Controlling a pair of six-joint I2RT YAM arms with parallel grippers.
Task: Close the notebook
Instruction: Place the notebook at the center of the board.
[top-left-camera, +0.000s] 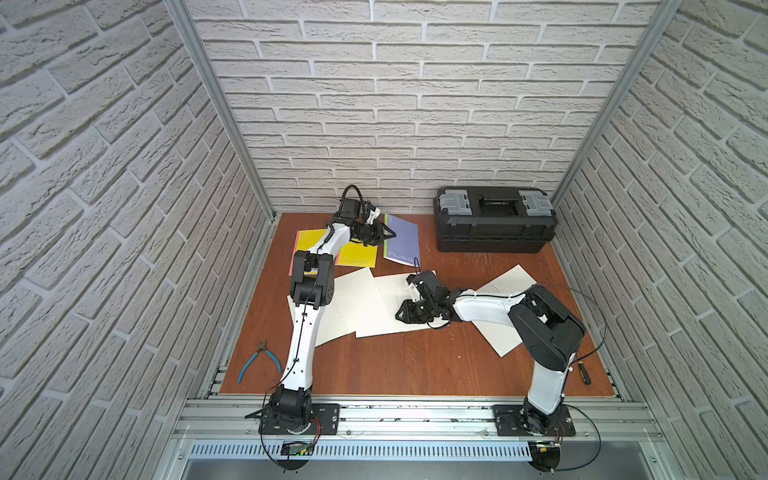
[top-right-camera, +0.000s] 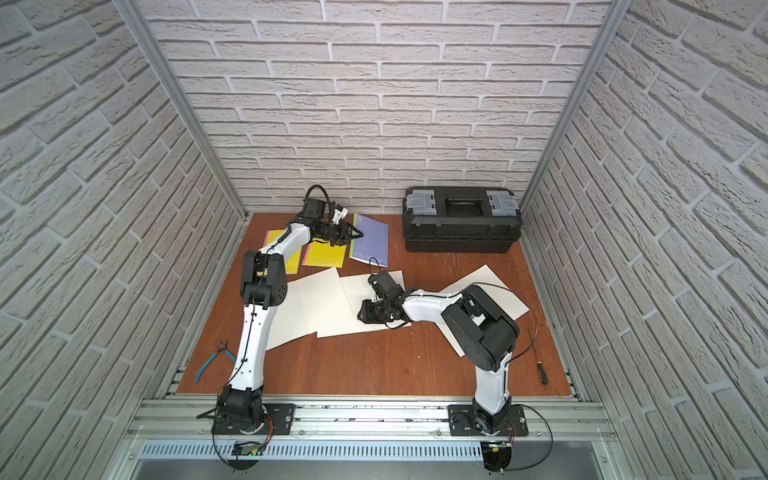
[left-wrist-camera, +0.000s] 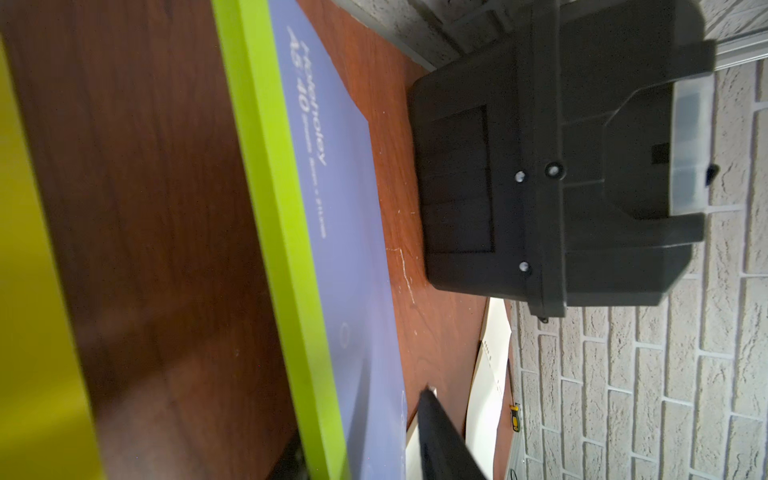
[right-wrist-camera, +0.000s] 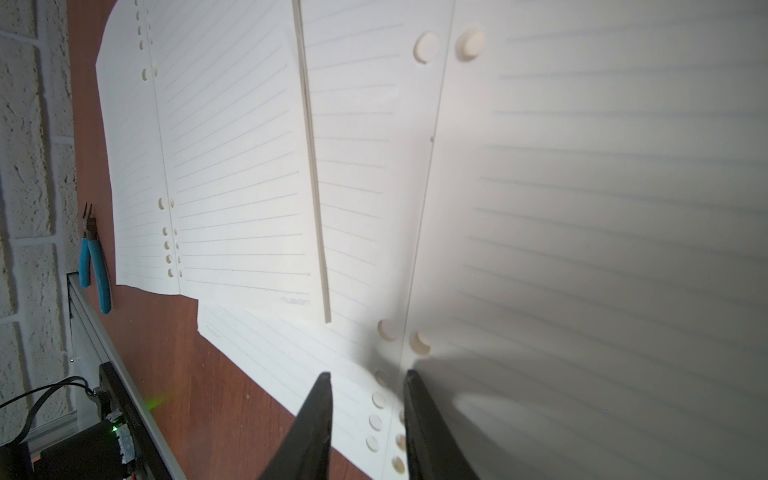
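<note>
At the table's back, the purple notebook (top-left-camera: 405, 241) lies shut, your left gripper (top-left-camera: 390, 235) at its green spine edge, seemingly to steady it; its jaws are apart. Your right gripper (right-wrist-camera: 368, 376), jaws slightly apart and empty, straddles the fold of the middle open notebook (top-left-camera: 382, 299), probably to lift one half. Count: three open notebooks, two yellow notebooks (top-left-camera: 359, 255), one toolbox (top-left-camera: 494, 224), one pliers (top-left-camera: 259, 361), one screwdriver (top-left-camera: 584, 372).
</note>
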